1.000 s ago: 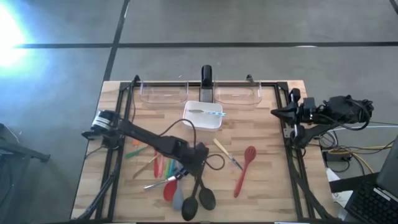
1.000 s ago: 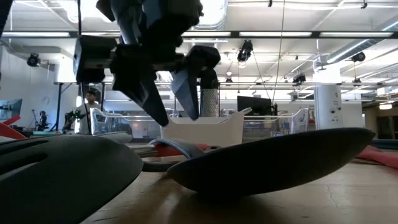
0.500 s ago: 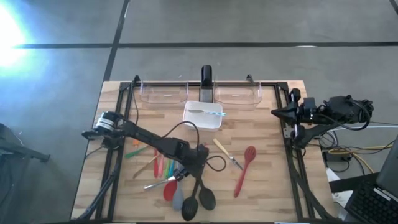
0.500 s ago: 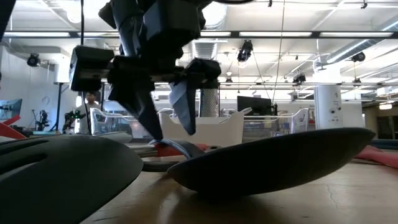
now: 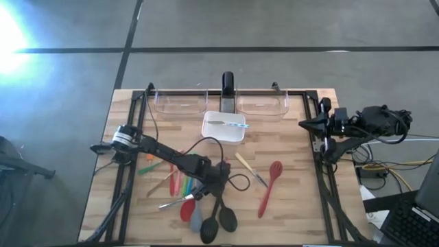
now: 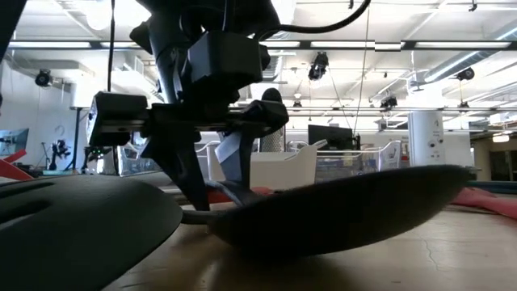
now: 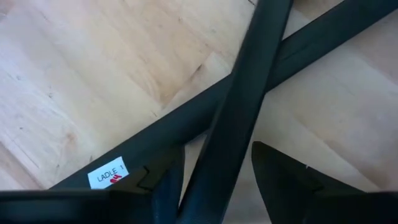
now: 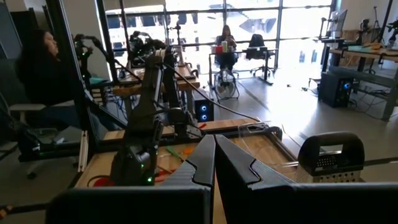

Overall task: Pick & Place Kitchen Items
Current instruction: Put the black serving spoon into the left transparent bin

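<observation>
Two black spoons [image 5: 219,218] lie near the table's front edge, their handles [image 7: 155,134] crossing under my left gripper [image 5: 214,180]. That gripper is open, pointing steeply down, with one finger on each side of the upper handle [image 7: 230,124]. In the low view its fingertips [image 6: 199,198] reach down to the handles behind the big black bowl [image 6: 347,210]. Coloured silicone spoons [image 5: 180,184] lie just left of it. A red spoon [image 5: 269,186] and small cutlery [image 5: 250,170] lie to its right. My right gripper [image 8: 214,155] waits shut, high at the table's right edge. My left gripper straddles the upper black spoon's handle [image 7: 214,168] from above, slanting, with its fingers across the handle. One finger [image 7: 169,180] lies close against the handle's side, while the other [image 7: 280,180] stands apart from it. I cannot tell whether it touches. The spoon lies on the table.
A white square dish [image 5: 223,125] holding a small utensil sits at mid-table. Two clear bins [image 5: 180,103] [image 5: 264,104] stand along the far edge. A black cable loop [image 5: 236,182] hangs beside my left gripper. Bare wood lies at the right front.
My left gripper has come down toward the crossed black spoon handles, tipping slightly steeper, and its fingertips now sit at handle height. Its fingers look a little closer together than before.
</observation>
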